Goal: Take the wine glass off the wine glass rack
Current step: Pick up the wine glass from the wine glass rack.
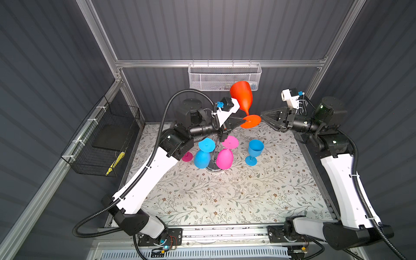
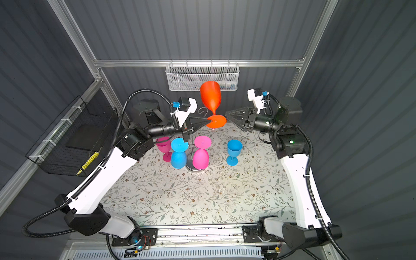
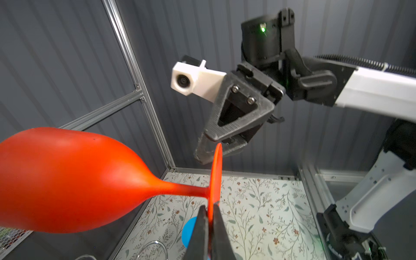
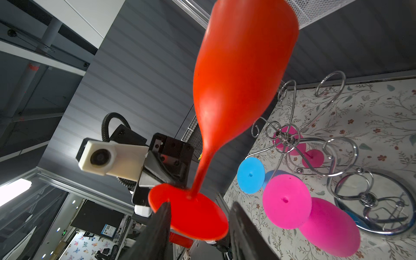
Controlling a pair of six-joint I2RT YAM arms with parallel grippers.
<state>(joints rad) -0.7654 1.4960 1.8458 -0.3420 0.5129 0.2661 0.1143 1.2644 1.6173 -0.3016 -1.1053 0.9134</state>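
An orange wine glass (image 1: 241,95) is in the air above the table, bowl up, well off the chrome wine glass rack (image 1: 213,167). My left gripper (image 3: 210,217) is shut on the edge of its round foot (image 1: 251,121). My right gripper (image 4: 200,217) is open, and the opposite edge of the foot (image 4: 191,216) lies at its spread fingertips; I cannot tell whether they touch it. In both top views a blue glass (image 1: 202,158) and a pink glass (image 2: 200,158) hang bowl-down on the rack (image 2: 195,168).
A blue glass (image 1: 255,148) stands upright on the floral table (image 1: 225,198) right of the rack. A pink glass (image 2: 163,146) stands partly hidden behind the left arm. A white mesh basket (image 1: 225,77) hangs on the back wall and a black wire basket (image 1: 101,139) on the left wall.
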